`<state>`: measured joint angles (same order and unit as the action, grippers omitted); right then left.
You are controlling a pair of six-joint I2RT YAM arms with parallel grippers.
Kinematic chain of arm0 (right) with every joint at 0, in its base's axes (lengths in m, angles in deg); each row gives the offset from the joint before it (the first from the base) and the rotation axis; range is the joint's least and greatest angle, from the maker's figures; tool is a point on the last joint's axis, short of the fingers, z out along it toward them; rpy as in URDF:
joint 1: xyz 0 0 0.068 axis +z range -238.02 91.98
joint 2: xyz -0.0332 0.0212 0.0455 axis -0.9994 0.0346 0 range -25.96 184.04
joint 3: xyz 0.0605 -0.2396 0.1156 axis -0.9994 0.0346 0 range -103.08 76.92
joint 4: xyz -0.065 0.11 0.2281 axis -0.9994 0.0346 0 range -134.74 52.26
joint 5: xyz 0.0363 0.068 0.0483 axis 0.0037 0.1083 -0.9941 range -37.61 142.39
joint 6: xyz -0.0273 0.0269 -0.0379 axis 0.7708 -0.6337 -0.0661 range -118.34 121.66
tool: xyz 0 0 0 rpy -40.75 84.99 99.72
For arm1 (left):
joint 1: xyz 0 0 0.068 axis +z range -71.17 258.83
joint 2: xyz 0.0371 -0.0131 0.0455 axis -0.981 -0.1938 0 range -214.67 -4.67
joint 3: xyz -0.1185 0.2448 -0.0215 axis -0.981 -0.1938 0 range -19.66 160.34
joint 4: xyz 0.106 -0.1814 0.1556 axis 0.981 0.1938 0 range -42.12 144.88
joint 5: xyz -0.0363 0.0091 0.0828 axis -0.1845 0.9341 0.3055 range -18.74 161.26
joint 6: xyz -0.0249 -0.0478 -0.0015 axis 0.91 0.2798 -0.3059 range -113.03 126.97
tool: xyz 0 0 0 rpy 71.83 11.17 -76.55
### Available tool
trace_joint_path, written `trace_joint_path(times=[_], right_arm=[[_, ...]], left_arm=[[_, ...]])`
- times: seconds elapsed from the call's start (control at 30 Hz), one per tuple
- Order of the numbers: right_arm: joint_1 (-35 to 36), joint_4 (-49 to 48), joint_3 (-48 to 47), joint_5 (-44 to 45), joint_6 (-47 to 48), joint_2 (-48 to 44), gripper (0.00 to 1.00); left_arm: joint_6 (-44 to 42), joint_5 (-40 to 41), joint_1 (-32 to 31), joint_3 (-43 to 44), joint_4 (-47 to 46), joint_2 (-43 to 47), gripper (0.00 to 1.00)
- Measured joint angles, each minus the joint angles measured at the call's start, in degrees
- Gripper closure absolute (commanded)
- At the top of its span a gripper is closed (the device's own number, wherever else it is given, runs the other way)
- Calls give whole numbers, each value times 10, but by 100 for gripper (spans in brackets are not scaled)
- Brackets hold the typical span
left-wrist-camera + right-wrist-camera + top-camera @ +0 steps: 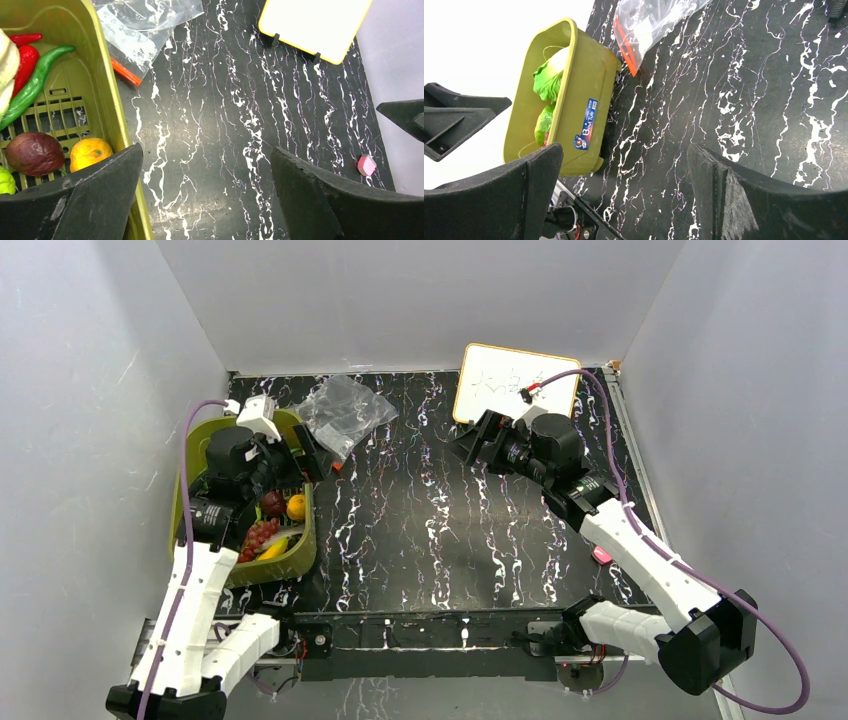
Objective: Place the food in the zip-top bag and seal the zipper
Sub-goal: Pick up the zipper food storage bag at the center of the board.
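Tabletop of black marble pattern carries everything, and almost none of the task is done on it. The olive-green basket stands at the left side and holds all the food that shows. A white board with a yellow edge lies at the back edge, right of centre, well apart from the work.

The clear bag lies crumpled and flat just beyond the basket's far right corner, right against it or just beside it. The dark tabletop shows through it and no coloured piece is visible inside, so it looks empty.

The left pincer hangs spread wide with nothing in it, one finger over the basket's inside and the other over bare tabletop. The right pincer is likewise released and empty, out over the middle, looking toward basket and bag.

Inside the basket sit a pale green cabbage, a long green pepper, a red pepper, grapes, a banana, a dark purple fruit and an orange.

The red-orange zipper runs along the bag edge nearest the basket; whether it is pressed shut I cannot tell. A small pink piece lies alone at the right.

Left to do, as I judge it: open the bag, move every piece across, and seal the strip.
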<state>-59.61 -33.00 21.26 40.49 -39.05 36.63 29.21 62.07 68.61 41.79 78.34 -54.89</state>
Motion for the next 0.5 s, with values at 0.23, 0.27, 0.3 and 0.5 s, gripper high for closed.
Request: trace_joint_path(times=[0.23, 0.27, 0.3, 0.5], right_arm=[[0, -10, 1, 4, -28, 5, 8], [0, -16, 1, 4, -33, 8, 8], [0, -22, 3, 4, -40, 11, 8], [0, -47, 9, 0, -69, 31, 8]], left_arm=[[-2, 38, 0, 0, -1, 19, 2], [-2, 45, 0, 0, 0, 18, 2], [-1, 56, 0, 0, 1, 16, 2], [24, 187, 0, 7, 18, 7, 2]])
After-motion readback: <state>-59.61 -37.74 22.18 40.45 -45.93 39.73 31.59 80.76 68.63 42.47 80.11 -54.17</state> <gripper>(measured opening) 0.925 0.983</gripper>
